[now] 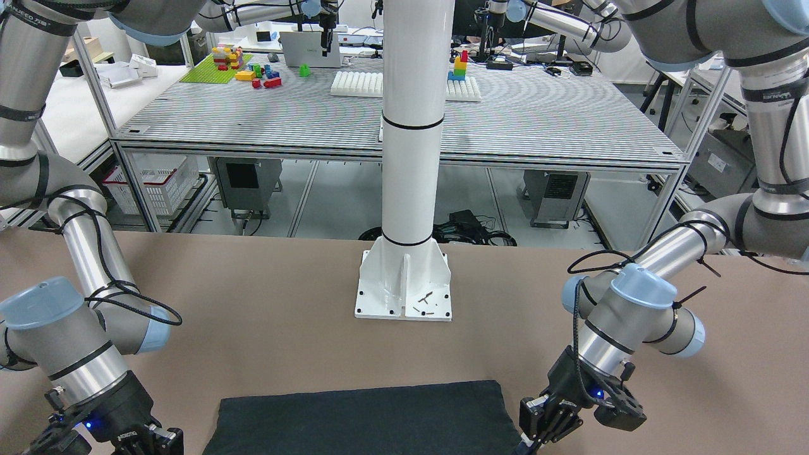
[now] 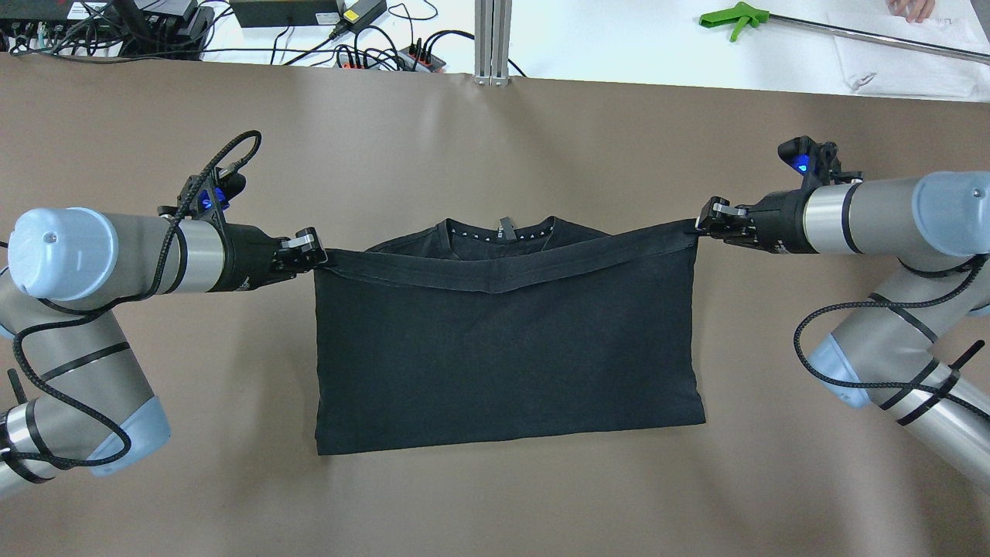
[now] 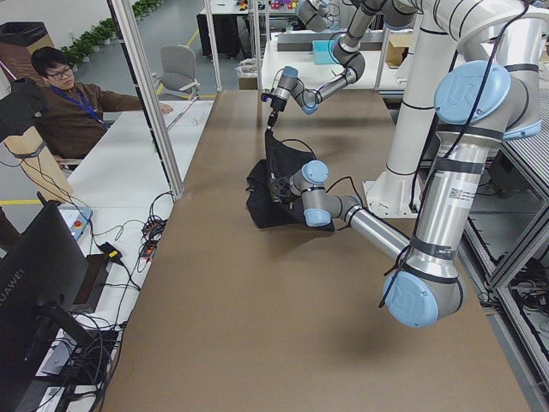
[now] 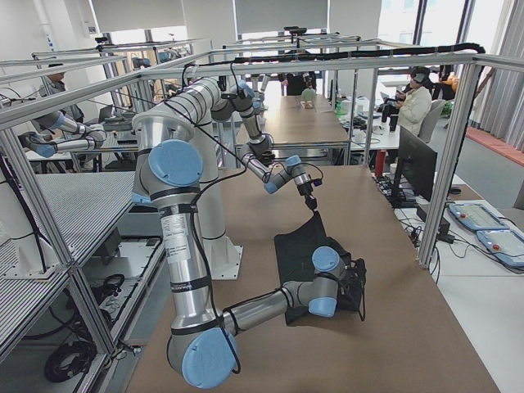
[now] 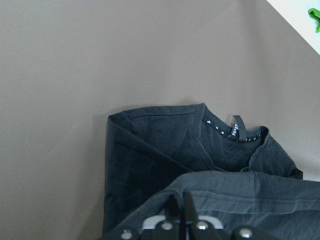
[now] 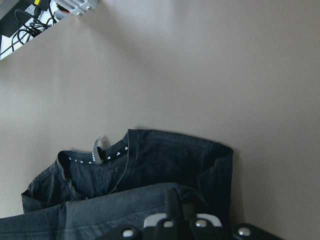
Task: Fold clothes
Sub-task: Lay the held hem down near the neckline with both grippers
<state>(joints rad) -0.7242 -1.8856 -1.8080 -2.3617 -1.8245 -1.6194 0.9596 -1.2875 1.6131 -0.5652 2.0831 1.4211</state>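
Observation:
The black garment (image 2: pixel 503 348) lies on the brown table (image 2: pixel 495 124), collar (image 2: pixel 503 228) at the far side. Its hem band (image 2: pixel 495 280) is lifted off the table and stretched between both grippers, sagging in the middle. My left gripper (image 2: pixel 315 254) is shut on the band's left corner. My right gripper (image 2: pixel 698 224) is shut on the right corner. In the left wrist view my gripper (image 5: pixel 180 200) pinches the cloth (image 5: pixel 200 150); the right wrist view shows my right gripper (image 6: pixel 179 200) doing the same to the cloth (image 6: pixel 165 165). The front view shows the garment's folded edge (image 1: pixel 360 417).
A green-handled grabber tool (image 2: pixel 735 14) and a white sheet (image 2: pixel 905 54) lie on the white surface beyond the table. Cables and power strips (image 2: pixel 371 50) run along the far edge. The white column base (image 1: pixel 404 284) stands at the robot side. A seated person (image 3: pixel 73 103) is beside the table.

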